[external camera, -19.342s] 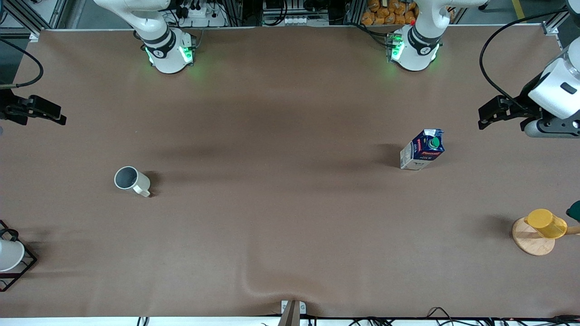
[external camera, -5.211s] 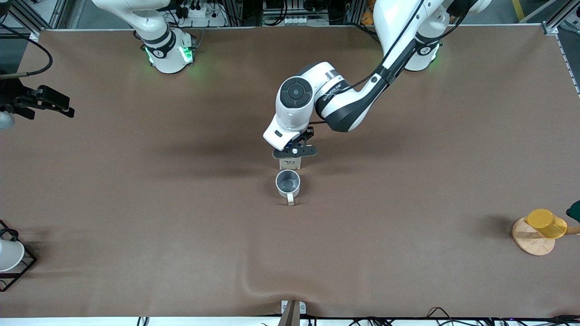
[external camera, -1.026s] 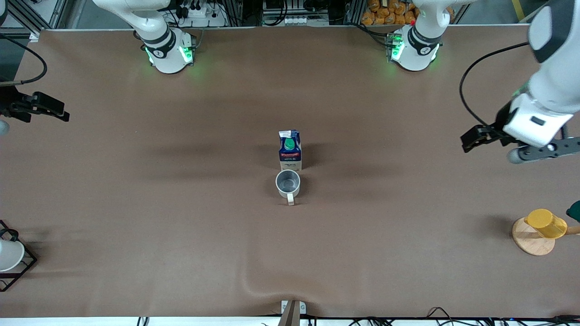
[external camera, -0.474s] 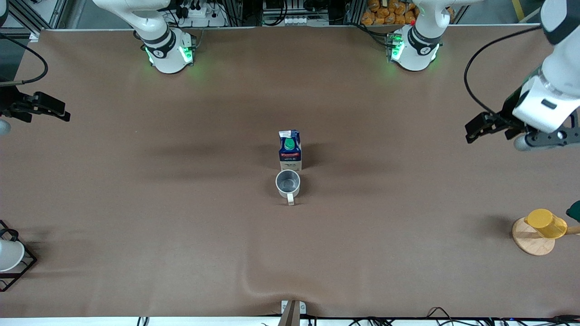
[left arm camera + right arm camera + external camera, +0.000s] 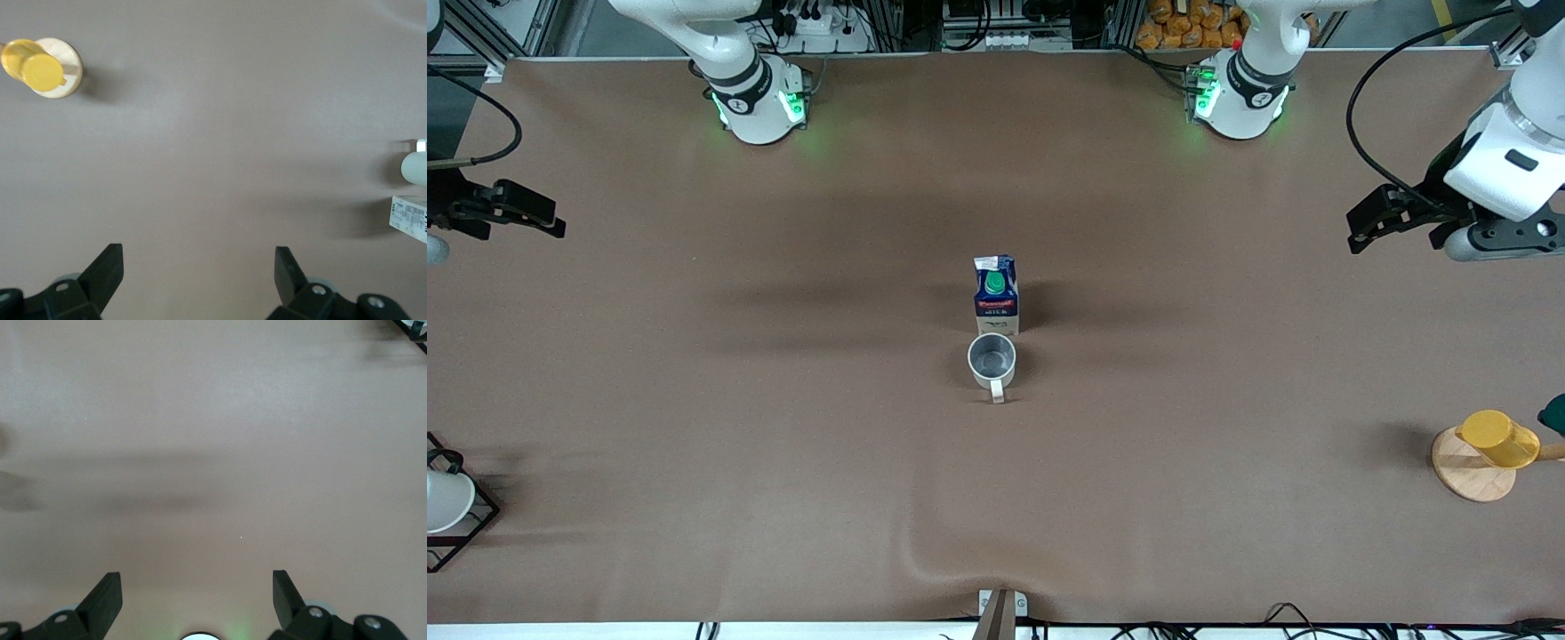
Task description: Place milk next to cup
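The milk [image 5: 996, 293], a dark blue carton with a green cap and red band, stands upright in the middle of the table. The cream cup [image 5: 992, 360] stands right beside it, nearer to the front camera, handle toward the camera. Both show at the edge of the left wrist view, the milk [image 5: 408, 217] and the cup [image 5: 415, 167]. My left gripper [image 5: 1360, 229] is open and empty above the left arm's end of the table; its own view [image 5: 199, 267] shows bare table between the jaws. My right gripper [image 5: 551, 222] is open and empty, waiting over the right arm's end [image 5: 197, 587].
A yellow cup [image 5: 1498, 437] on a wooden disc [image 5: 1469, 476] stands at the left arm's end, near the front camera; it also shows in the left wrist view [image 5: 32, 63]. A white cup in a black wire rack [image 5: 445, 507] stands at the right arm's end.
The left arm has moved only a little, gripper open. The milk, the cup and the right arm have not moved.
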`<state>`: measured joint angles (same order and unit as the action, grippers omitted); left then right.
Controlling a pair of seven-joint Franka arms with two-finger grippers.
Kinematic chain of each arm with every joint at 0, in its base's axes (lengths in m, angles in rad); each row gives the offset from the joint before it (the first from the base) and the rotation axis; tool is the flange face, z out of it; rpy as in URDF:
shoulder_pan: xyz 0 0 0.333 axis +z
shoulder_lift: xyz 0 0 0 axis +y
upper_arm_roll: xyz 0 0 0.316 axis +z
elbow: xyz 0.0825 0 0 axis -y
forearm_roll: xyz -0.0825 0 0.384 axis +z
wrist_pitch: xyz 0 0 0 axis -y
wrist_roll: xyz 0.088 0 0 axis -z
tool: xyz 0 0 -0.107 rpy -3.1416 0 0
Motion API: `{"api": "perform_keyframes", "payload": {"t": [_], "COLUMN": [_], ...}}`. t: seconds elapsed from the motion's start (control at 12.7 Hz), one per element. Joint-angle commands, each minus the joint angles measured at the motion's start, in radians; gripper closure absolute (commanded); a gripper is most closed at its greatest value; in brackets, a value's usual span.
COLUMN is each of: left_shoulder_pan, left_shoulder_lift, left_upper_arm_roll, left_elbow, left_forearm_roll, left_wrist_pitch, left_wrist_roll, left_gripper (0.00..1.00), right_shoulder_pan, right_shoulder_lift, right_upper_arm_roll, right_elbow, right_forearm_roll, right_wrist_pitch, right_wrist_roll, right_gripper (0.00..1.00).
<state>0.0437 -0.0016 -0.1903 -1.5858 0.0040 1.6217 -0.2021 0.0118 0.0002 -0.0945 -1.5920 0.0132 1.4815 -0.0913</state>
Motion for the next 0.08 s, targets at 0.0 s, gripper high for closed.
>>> {"api": "perform_keyframes", "payload": {"t": [0.0], "left_shoulder_pan": [-0.053], "left_shoulder_lift": [0.008], "left_upper_arm_roll": [0.061], "left_elbow": [0.01], "left_forearm_roll": [-0.045], "left_wrist_pitch": [-0.028], "left_wrist_roll": [0.021], "left_gripper": [0.0], "right_shoulder_pan": [-0.006], "right_shoulder_lift": [-0.002], "right_upper_arm_roll": [0.006], "right_elbow": [-0.002], "right_forearm_roll": [-0.001], "right_wrist_pitch": [-0.006], "right_wrist_roll": [-0.012], "right_gripper": [0.0]}}
